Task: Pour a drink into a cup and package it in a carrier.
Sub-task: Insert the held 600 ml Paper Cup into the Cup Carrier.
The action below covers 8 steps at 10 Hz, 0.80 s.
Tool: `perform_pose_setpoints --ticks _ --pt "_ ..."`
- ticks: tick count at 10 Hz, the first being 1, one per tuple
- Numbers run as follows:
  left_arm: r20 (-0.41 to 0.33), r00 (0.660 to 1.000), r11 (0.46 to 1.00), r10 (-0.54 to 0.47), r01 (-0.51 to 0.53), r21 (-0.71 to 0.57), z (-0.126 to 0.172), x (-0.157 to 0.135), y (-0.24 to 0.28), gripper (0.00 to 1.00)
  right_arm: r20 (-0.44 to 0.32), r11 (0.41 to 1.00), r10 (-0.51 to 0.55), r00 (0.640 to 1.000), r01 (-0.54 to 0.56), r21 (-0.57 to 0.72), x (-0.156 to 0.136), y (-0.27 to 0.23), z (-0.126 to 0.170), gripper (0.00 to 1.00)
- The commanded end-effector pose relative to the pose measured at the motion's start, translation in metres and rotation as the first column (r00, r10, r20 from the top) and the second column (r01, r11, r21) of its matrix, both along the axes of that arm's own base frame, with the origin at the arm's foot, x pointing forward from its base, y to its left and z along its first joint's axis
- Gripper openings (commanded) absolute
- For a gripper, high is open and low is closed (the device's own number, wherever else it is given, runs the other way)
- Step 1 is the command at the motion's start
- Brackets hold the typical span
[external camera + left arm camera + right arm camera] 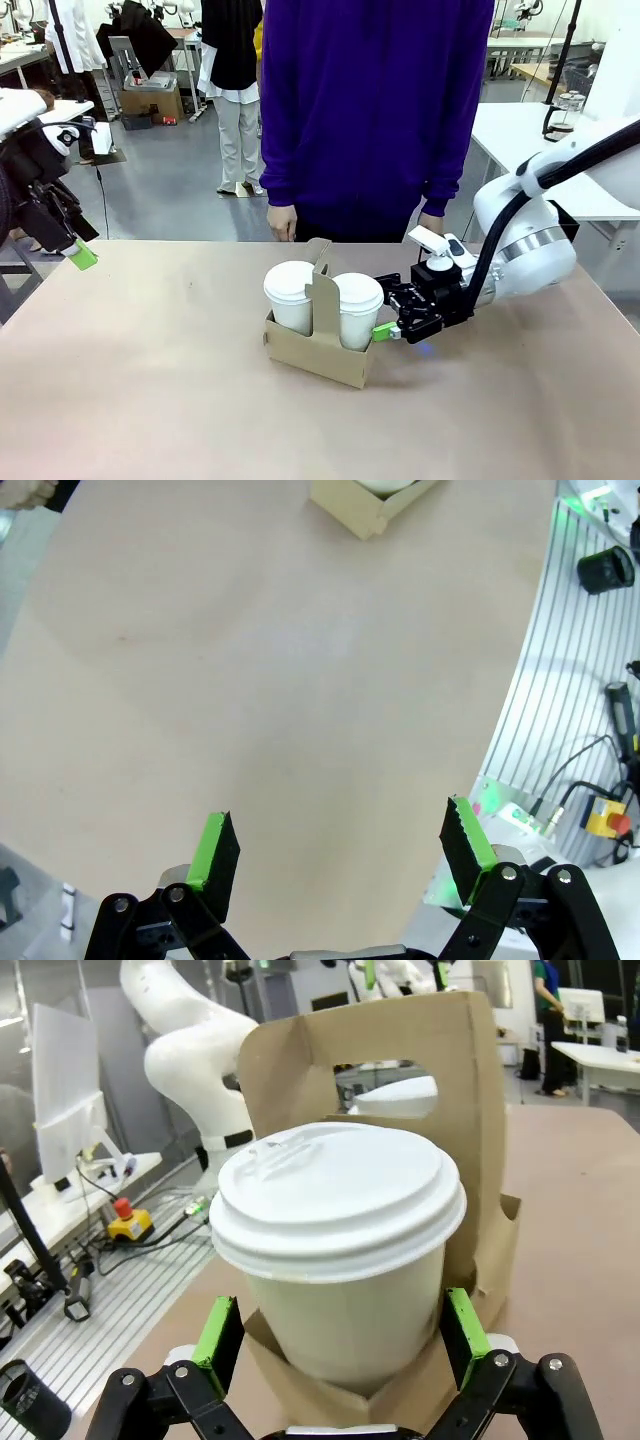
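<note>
Two lidded white cups (pixel 325 300) sit in the carrier (pixel 320 345) mid-counter (pixel 150 400), a person (pixel 375 110) standing behind. The right gripper (pixel 392 328) reaches in level, released, its pads either side of the near cup (pixel 335 1250). The left gripper (pixel 340 865) hangs spread wide over bare counter.

Person in purple top (pixel 375 100) stands at far side of tan table (pixel 150 380). Bkgd: white tables, person in black top & light trousers (pixel 232 90). Yellow box w/ red button (pixel 608 820) on ribbed metal floor beside table edge, cables nearby, black cylindrical obj (pixel 605 570) further along.
</note>
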<state>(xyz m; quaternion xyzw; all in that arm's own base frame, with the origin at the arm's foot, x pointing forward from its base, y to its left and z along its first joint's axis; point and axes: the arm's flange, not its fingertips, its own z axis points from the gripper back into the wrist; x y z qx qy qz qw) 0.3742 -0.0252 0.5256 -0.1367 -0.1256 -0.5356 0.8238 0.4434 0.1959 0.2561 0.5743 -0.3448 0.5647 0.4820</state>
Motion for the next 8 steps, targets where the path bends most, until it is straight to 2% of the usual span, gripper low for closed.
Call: perform_pose_setpoints --ticks 1,3,5,8 --pt "-0.005 1.0 1.0 0.013 -0.014 -0.011 0.002 0.0 -0.002 1.0 0.049 0.997 -0.065 0.997 0.066 -0.029 -0.01 -0.012 0.01 1.0" --pt "-0.005 1.0 1.0 0.013 -0.014 -0.011 0.002 0.0 -0.002 1.0 0.06 0.992 -0.117 0.991 0.119 -0.035 -0.016 -0.025 0.014 1.0" --pt "-0.005 1.0 1.0 0.013 -0.014 -0.011 0.002 0.0 -0.002 1.0 0.052 0.971 -0.215 0.975 0.219 -0.09 -0.036 -0.057 0.027 1.0" --pt "-0.005 1.0 1.0 0.013 -0.014 -0.011 0.002 0.0 -0.002 1.0 -0.002 0.894 -0.402 0.916 0.391 -0.219 -0.089 -0.127 0.067 1.0"
